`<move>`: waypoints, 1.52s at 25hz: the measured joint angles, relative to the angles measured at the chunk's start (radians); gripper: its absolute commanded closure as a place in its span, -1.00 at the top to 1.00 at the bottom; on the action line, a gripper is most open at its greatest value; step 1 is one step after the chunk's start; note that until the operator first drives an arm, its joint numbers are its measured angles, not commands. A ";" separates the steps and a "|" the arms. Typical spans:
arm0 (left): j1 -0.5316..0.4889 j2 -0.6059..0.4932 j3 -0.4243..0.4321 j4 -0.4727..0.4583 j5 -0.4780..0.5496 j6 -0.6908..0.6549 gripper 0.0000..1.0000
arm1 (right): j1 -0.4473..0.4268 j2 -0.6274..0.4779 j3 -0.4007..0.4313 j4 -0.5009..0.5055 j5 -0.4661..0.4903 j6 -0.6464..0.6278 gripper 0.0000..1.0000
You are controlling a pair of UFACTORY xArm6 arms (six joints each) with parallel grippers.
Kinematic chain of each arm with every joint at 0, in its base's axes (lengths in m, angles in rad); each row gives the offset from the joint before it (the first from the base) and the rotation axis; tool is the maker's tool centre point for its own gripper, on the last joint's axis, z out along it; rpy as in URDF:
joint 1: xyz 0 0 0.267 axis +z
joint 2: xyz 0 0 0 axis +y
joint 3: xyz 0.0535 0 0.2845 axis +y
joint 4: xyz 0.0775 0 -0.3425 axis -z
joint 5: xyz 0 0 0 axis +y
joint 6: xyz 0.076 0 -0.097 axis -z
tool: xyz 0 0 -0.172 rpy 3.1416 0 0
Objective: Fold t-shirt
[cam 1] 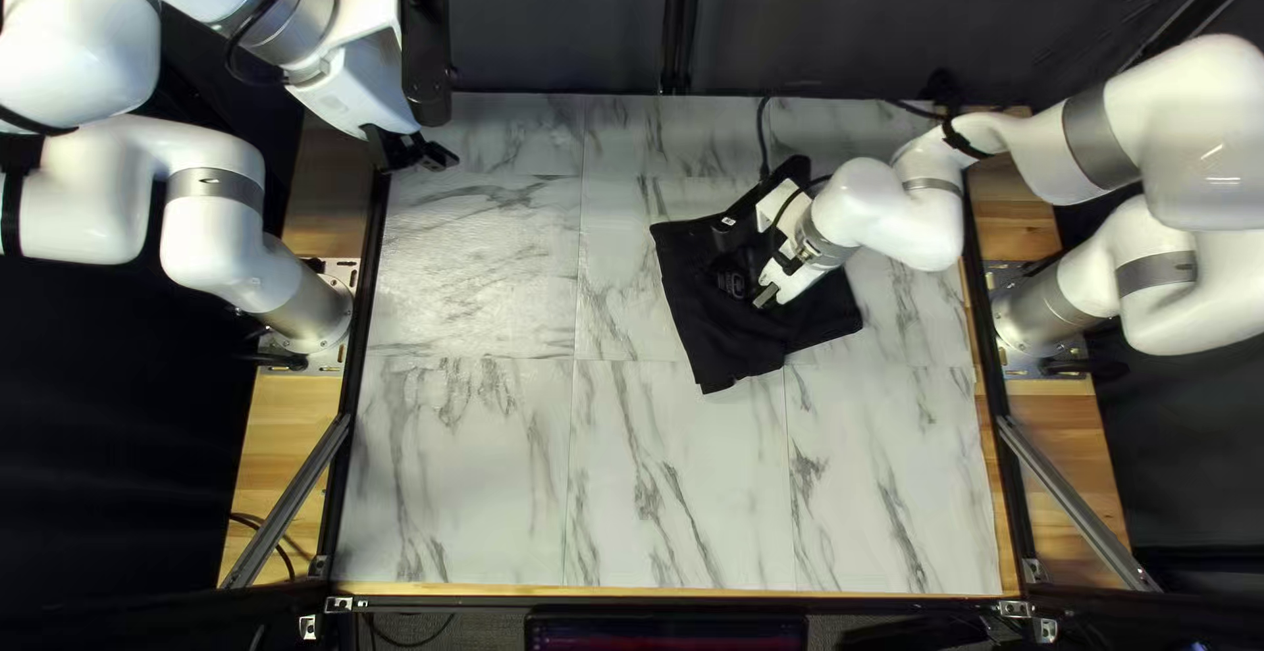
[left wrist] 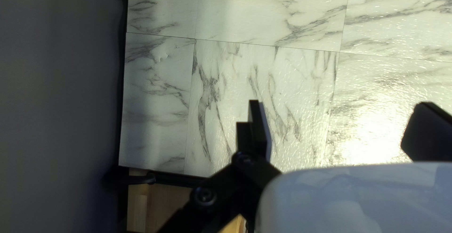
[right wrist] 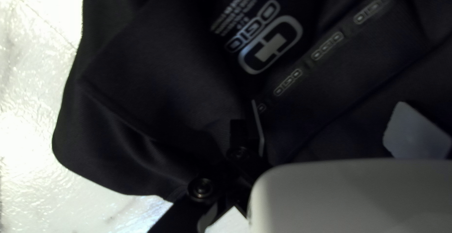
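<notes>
The black t-shirt [cam 1: 722,351] lies bunched on the table, right of centre in the top left view. My right gripper [cam 1: 769,293] is low over its middle. In the right wrist view the wrinkled t-shirt [right wrist: 141,87] spreads under and ahead of the right gripper [right wrist: 335,128], whose fingers stand wide apart; printed marks and a taped seam show on the cloth. Far from the shirt, my left gripper [cam 1: 424,154] hangs above the far left corner of the table. In the left wrist view the left gripper [left wrist: 340,125] is open with only tabletop beyond its fingers.
The marble-patterned table [cam 1: 474,467] has a dark frame along its left edge and a wooden strip along its right. My right forearm reaches across the far right part of the table. A dark curtain [cam 1: 553,19] hangs behind the far edge, close to my raised left arm.
</notes>
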 measured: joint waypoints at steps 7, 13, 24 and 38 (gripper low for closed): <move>0.000 0.000 0.000 0.000 0.000 0.000 1.00 | -0.007 0.038 -0.019 0.108 -0.058 -0.099 -1.00; 0.000 0.000 0.000 0.000 0.000 0.000 1.00 | -0.016 0.023 -0.038 0.065 -0.036 -0.074 -1.00; 0.000 0.000 0.000 0.000 0.000 0.000 1.00 | -0.044 -0.211 -0.043 -0.147 0.217 0.060 -1.00; 0.000 0.000 0.000 0.000 0.000 0.000 1.00 | -0.084 -0.380 -0.200 -0.213 0.603 -0.038 -1.00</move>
